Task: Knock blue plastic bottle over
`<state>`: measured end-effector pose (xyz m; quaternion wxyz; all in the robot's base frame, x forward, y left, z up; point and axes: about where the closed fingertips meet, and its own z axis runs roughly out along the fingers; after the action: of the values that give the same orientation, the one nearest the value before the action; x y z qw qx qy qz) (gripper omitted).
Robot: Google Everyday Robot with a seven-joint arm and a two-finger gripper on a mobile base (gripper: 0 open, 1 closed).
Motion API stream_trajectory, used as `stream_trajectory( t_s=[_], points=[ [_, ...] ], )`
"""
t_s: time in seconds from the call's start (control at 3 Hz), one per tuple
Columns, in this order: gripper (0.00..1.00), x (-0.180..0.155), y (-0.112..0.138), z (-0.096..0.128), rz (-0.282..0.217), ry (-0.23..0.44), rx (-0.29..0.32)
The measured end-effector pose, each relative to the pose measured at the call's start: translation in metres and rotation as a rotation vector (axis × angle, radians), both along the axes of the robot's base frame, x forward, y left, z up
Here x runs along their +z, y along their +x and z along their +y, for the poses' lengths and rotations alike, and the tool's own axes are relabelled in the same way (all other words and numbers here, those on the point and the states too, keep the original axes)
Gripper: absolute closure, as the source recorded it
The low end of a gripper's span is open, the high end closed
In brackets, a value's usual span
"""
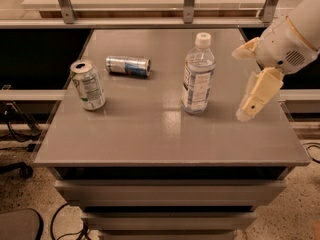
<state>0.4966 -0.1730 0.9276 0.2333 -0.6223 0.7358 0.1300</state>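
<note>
Well left of the gripper (242, 84) stands a green-white can (88, 85), then a silver-blue can (128, 66) lies on its side; the blue plastic bottle (198, 74) stands upright near the gripper's left, untouched. The gripper, spread open and empty, should probably push leftward high on the bottle.

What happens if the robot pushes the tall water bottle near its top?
The blue plastic bottle stands upright, tall and narrow, so it would probably tip, not slide. Being round, it may then roll on the smooth table. The end effector hangs to its right, not touching.
</note>
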Motion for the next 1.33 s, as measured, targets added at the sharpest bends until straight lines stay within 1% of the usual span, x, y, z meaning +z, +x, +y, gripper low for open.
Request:
stream_trajectory(
  t_s=[0.33, 0.67, 1.0, 1.33],
  points=[
    [0.00, -0.015, 0.017, 0.003, 0.031, 0.113, -0.009],
    [0.00, -0.022, 0.030, 0.007, 0.058, 0.286, -0.013],
    [0.00, -0.022, 0.037, 0.012, 0.079, 0.443, -0.005],
    [0.00, -0.012, 0.036, 0.017, 0.079, 0.580, 0.015]
  ],
)
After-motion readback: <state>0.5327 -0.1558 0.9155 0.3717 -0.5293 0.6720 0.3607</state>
